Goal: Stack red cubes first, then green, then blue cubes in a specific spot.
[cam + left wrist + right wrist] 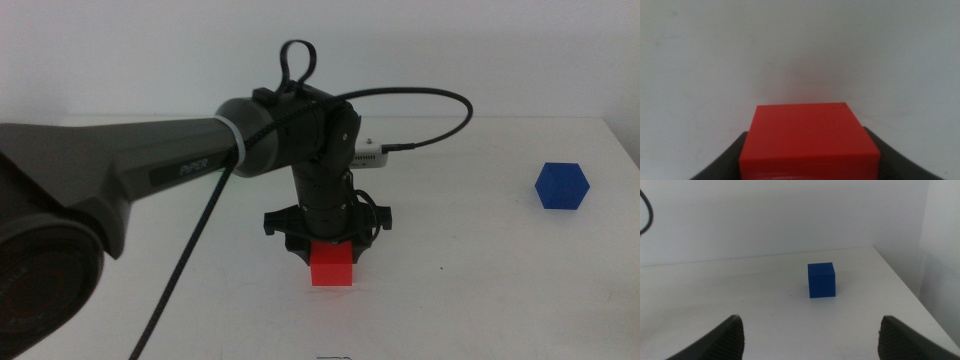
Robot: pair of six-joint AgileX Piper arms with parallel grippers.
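Left pincer point(330, 250) grips the red cube point(331, 267) mid-counter point(480, 290); right pincer point(810, 335) gapes toward the blue cube point(821, 280).

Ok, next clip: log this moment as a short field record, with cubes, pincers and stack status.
red cube: just above the white table, between the left pincer's jaws
left pincer: lowered over the red cube, jaws against its sides
blue cube: alone at the table's right, untouched
right pincer: open, waiting back from the blue cube
green cube: not in view
stack: nothing stacked yet
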